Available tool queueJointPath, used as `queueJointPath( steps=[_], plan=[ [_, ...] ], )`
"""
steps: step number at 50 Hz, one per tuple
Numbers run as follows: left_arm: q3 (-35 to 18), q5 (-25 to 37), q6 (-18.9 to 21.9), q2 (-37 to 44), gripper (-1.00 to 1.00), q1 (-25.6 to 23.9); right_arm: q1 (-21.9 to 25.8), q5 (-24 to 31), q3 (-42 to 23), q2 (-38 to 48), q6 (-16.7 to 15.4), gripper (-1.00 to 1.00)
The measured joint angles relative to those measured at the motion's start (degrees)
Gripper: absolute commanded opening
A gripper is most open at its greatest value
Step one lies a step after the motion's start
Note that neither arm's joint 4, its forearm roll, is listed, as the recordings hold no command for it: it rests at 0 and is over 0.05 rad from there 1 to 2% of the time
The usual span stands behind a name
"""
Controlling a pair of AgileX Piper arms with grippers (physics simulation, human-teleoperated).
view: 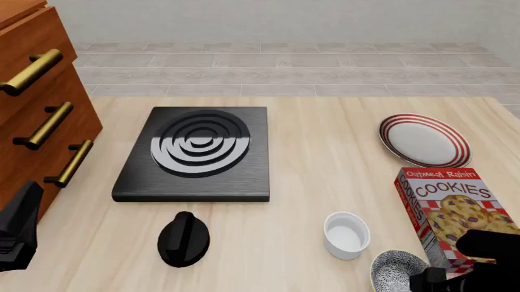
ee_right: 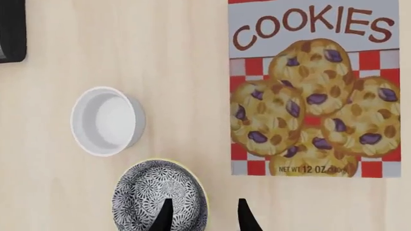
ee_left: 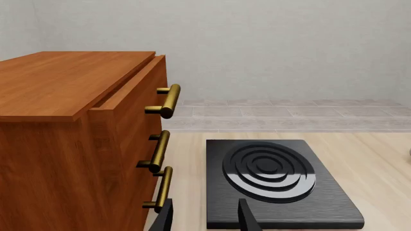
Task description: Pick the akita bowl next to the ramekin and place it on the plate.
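Note:
The akita bowl (ee_right: 151, 195), speckled black and white with a pale rim, sits on the table near the front edge, right beside the plain white ramekin (ee_right: 106, 121). My right gripper (ee_right: 204, 219) is open and straddles the bowl's rim: one finger over the bowl's inside, the other outside it. In the front view the bowl (view: 396, 271) lies at the bottom right, the ramekin (view: 346, 234) just beyond it. The red-ringed plate (view: 424, 140) rests at the far right. My left gripper (ee_left: 204, 219) is open and holds nothing, near the wooden cabinet.
A cookies box (view: 451, 210) lies between the bowl and the plate. A black stove burner (view: 195, 152) sits on the table's left half, with a black knob (view: 182, 239) in front of it. A wooden cabinet (view: 33, 103) with brass handles stands at the left.

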Motion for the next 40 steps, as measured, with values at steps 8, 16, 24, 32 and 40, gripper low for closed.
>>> queueJointPath(
  steps=[8, 16, 24, 32, 40],
  plan=[
    [0.0, 0.0, 0.0, 0.0, 1.00, 0.0, 0.1, -1.9, 1.2, 1.2, 0.2, 1.00],
    [0.0, 0.0, 0.0, 0.0, 1.00, 0.0, 0.6, -3.2, 2.5, 1.6, 0.8, 1.00],
    [0.0, 0.0, 0.0, 0.0, 1.00, 0.0, 1.0, -3.4, 3.6, 1.0, 1.2, 1.00],
    [0.0, 0.0, 0.0, 0.0, 1.00, 0.0, 1.5, -4.1, 4.2, 1.1, 1.7, -1.00],
    [0.0, 0.0, 0.0, 0.0, 1.00, 0.0, 2.4, -4.1, 3.1, 0.9, 2.1, -1.00]
  ],
)
